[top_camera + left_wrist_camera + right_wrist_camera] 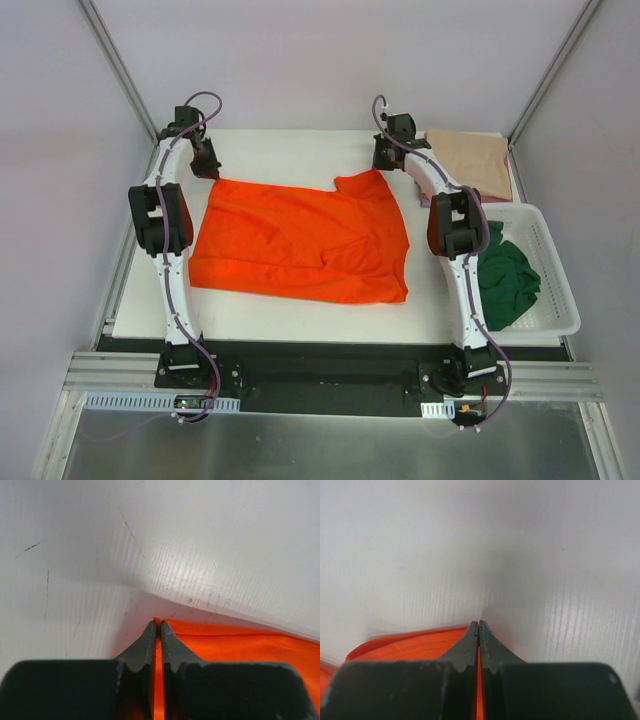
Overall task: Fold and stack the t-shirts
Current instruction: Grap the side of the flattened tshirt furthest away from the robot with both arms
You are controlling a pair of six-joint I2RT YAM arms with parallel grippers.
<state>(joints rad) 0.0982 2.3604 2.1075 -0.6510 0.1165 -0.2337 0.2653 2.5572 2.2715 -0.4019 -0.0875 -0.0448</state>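
The bright orange t-shirt [300, 240] lies spread on the white table, rumpled on its right side. My left gripper [208, 165] is shut on its far left corner; in the left wrist view orange cloth [240, 642] runs between the closed fingers [147, 640]. My right gripper [385, 157] is shut on its far right corner; in the right wrist view orange cloth [410, 645] shows left of the closed fingers [470, 640]. A dark green t-shirt [505, 280] lies in the basket. A beige t-shirt [472, 160] lies folded at the far right over something pink.
The white slatted basket [555, 290] stands at the table's right edge beside my right arm. The white table [290, 150] has bare surface beyond the shirt. Grey walls and metal posts enclose the table.
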